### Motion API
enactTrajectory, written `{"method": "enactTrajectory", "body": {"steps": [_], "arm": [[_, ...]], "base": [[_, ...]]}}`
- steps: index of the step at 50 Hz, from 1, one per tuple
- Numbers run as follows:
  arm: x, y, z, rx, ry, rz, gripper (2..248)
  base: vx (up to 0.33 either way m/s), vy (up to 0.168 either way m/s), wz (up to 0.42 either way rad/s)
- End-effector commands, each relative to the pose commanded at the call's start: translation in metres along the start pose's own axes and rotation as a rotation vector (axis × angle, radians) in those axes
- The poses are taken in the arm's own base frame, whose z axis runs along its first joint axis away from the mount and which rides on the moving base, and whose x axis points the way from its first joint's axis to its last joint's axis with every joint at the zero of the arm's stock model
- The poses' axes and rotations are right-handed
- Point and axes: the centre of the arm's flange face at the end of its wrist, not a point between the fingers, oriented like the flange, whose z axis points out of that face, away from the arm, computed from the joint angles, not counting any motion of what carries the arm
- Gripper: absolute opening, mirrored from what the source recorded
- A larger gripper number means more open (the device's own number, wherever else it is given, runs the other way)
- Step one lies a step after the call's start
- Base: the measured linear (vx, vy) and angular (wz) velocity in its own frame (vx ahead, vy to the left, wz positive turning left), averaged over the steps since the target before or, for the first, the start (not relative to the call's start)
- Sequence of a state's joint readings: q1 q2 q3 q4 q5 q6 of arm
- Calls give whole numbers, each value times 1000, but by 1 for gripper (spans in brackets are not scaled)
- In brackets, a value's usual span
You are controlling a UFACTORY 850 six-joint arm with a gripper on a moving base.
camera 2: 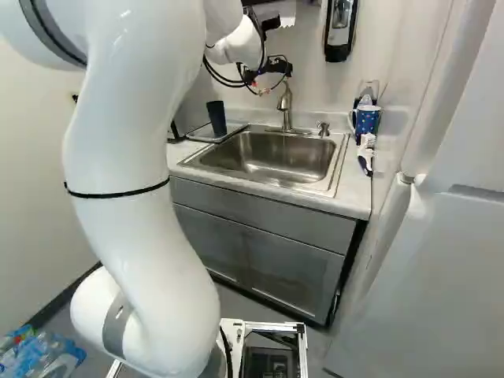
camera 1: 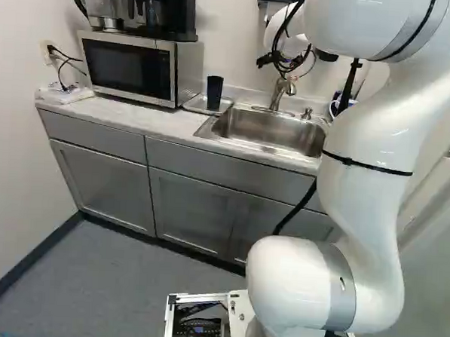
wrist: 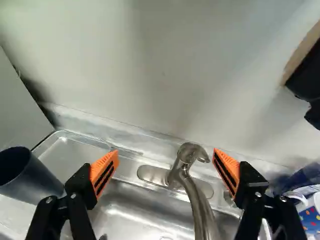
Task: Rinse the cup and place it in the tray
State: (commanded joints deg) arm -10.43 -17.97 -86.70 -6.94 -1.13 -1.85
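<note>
To my left, outside my fingers, stands the dark cup (wrist: 31, 176), upright on the metal tray (wrist: 69, 155). I take it for plastic: light, fairly stiff, unlikely to break, but its smooth wall would turn slippery once wet. If I squeeze hard, the wall could give or the cup could squirt out. I would take it from two sides, around the middle of the wall, keeping my pads off the lip so water can run in and out. Its mouth is dark inside, so I cannot tell whether it holds water or has been rinsed. In the wrist view part of it is cut off, and I cannot make out quite how its foot meets the tray.

My gripper (wrist: 166, 151) is spread wide and holds nothing. Ahead of me, between my two orange pads, rises the tap (wrist: 200, 210); its spout end is cut off in the wrist view. Under me lies the sink (camera 2: 272, 156), its floor only partly in that view. In the left base view my own arm (camera 1: 367, 191) covers the sink's far end and what lies beyond it.

To my right, past my other finger, is a dotted mug (camera 2: 367, 120), partly cut off in the wrist view.
</note>
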Motion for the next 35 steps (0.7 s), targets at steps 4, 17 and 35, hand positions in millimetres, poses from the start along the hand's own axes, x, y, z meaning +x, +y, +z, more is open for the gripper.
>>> {"method": "enactTrajectory", "body": {"steps": [4, 17, 35], "arm": [[2, -4, 5, 6, 3, -3, 247], [4, -10, 10, 13, 6, -6, 247], [3, -10, 10, 13, -3, -6, 247]], "base": [[0, 0, 0], [0, 0, 0], [0, 0, 0]]}}
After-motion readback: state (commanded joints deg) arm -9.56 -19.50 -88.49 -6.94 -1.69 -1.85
